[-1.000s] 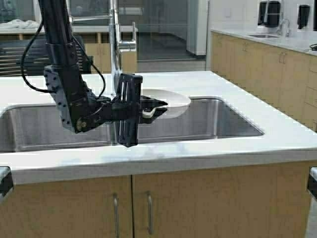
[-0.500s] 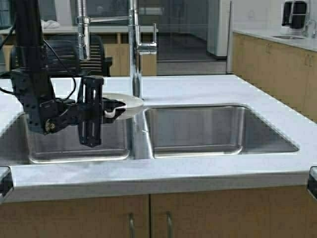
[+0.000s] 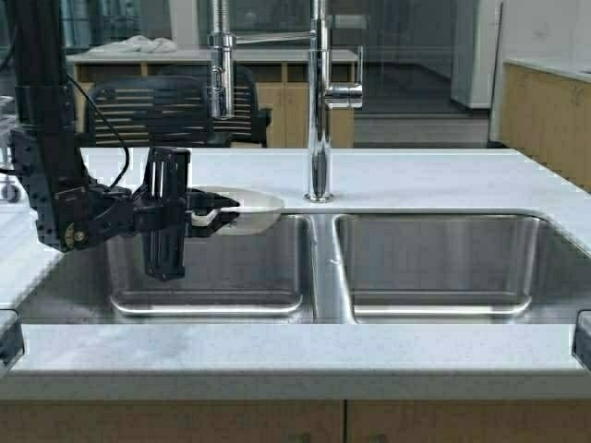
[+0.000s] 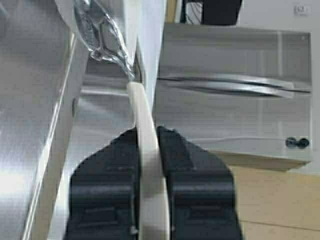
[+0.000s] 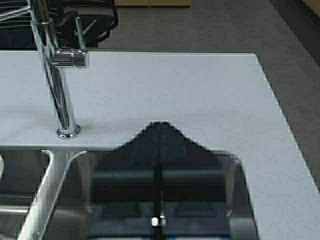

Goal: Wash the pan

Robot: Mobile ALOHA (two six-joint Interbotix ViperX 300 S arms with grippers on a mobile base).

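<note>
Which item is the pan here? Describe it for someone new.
Find the double steel sink in the white counter; look over its left basin's back edge. The pan is the shallow cream-white round dish there, its handle clamped in the left claw, the only white dish around.

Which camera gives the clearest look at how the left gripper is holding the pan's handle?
The left wrist view: the left gripper is shut on the cream handle, a finger on each side. The high view shows the whole pan held over the left sink basin, but the grip is small there. The right wrist view shows neither the handle nor the grip.
</note>
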